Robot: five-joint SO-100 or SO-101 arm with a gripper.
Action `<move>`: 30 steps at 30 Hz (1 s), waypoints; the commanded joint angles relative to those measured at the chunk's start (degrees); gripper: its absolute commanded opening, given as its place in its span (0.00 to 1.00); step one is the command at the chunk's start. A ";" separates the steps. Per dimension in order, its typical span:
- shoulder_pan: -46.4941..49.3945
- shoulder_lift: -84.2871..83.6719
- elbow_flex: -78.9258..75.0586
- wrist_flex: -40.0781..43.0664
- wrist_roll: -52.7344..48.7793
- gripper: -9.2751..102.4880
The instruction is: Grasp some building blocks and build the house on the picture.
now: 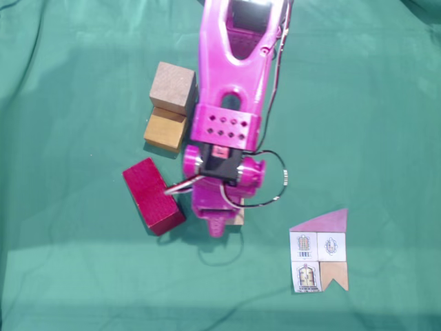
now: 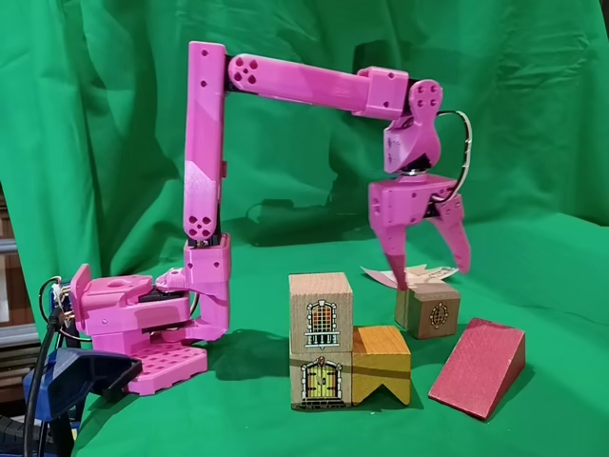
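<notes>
My pink gripper (image 2: 430, 274) is open and hangs just above a small pale cube (image 2: 428, 310) with a round drawing on it. One fingertip (image 2: 400, 282) comes down at the cube's left top edge, the other (image 2: 464, 265) stays clear to the right. From above, that cube (image 1: 238, 219) peeks out beside the gripper (image 1: 219, 215). Two pale cubes stand stacked (image 2: 321, 339), a window drawing over a door drawing, seen from above as one cube (image 1: 173, 85). An ochre notched block (image 2: 381, 364) (image 1: 165, 131) touches the stack. The dark red block (image 2: 479, 354) (image 1: 153, 195) lies apart. The picture (image 1: 319, 252) lies flat at the lower right.
Green cloth (image 1: 83, 276) covers the table and the backdrop. The arm's base (image 2: 143, 333) sits at the left of the side view, with a blue clamp (image 2: 71, 376) in front. A black cable (image 1: 279, 181) loops off the wrist.
</notes>
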 commanded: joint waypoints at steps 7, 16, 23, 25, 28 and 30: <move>-5.36 0.09 -1.05 -0.44 -0.26 0.41; -5.01 -2.72 -1.67 -0.35 -0.35 0.41; -4.57 -4.66 -2.20 -0.53 -0.44 0.41; -4.48 -4.83 -2.20 -0.62 -0.44 0.41; -4.48 -4.83 -2.29 -0.62 -0.44 0.41; -4.48 -4.83 -2.46 -0.70 -0.53 0.41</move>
